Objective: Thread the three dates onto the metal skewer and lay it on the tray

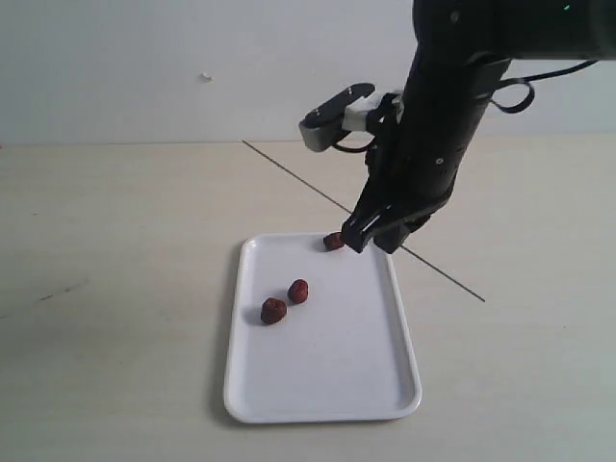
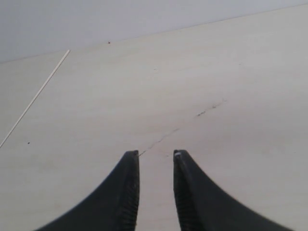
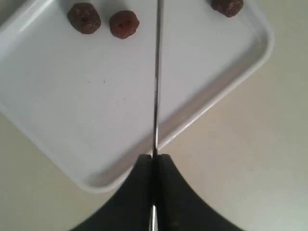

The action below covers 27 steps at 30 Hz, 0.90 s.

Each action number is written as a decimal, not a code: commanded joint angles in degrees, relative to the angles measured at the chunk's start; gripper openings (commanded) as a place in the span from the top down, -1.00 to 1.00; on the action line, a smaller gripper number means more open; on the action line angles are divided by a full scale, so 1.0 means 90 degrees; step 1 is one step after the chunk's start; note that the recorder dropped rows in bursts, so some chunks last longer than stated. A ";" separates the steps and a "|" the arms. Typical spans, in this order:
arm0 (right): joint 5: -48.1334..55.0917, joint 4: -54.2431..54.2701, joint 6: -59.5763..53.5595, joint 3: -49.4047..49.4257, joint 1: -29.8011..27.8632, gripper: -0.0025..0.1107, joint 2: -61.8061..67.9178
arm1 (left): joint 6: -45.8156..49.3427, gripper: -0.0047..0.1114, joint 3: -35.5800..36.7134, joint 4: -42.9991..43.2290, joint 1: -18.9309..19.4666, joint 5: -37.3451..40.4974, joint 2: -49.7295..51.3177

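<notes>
The white tray (image 1: 337,366) lies on the table with the three dates on it. Two dates (image 1: 298,291) (image 1: 273,311) sit close together near its left side, and a third date (image 1: 333,241) rests at the far rim. My right gripper (image 1: 371,241) hangs well above the table off the tray's right side, away from that third date. It is shut on the metal skewer (image 3: 156,86), which points out over the tray (image 3: 72,96), passing between the pair of dates (image 3: 124,24) and the single date (image 3: 227,6). No date is on the skewer. My left gripper (image 2: 156,154) is open over bare table.
The skewer in my right gripper shows as a thin dark line (image 1: 289,171) in the exterior view, and it shows pale in the left wrist view (image 2: 33,98). A faint scratch (image 2: 209,109) marks the table ahead of the left gripper. The left arm is out of the exterior view.
</notes>
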 commanded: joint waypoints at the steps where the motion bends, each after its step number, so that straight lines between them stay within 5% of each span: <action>1: 0.0570 -0.0054 0.0106 -0.0024 -0.0035 0.96 -0.0572 | -0.0022 0.46 -0.0021 0.0015 0.0014 -0.0022 -0.0029; 15: 0.0935 -0.0059 0.0165 0.0844 -0.0035 0.96 -0.2041 | -0.0022 0.46 -0.0021 0.0015 0.0014 -0.0022 -0.0029; 27: -0.0204 0.0003 0.0178 0.2140 -0.0035 0.96 -0.2585 | 0.0037 0.46 -0.0021 0.0917 0.0014 -0.0044 -0.0029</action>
